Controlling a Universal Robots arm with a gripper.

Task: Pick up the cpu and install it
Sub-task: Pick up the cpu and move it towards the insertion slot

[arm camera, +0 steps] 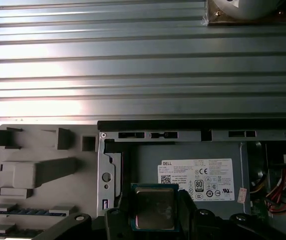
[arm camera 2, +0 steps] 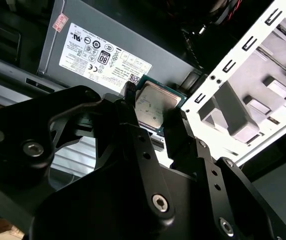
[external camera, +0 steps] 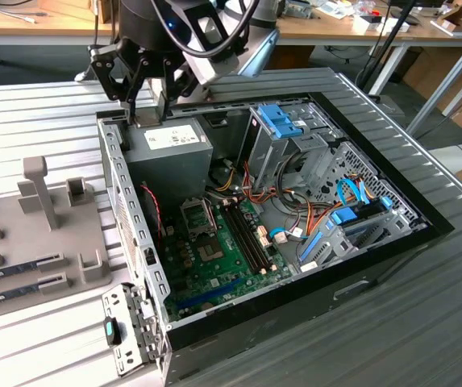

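Second wrist view: the tool [arm camera 2: 153, 112] grips the cpu [arm camera 2: 155, 101] by its edges, seemingly above the power supply [arm camera 2: 168, 56].

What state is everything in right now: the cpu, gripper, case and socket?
gripper, shut on the cpu.
cpu, held over the power supply, not yet seated.
computer case, lying flat, side open.
cpu socket, looks empty.
power supply, mounted in the case's corner.
memory slots, look empty.
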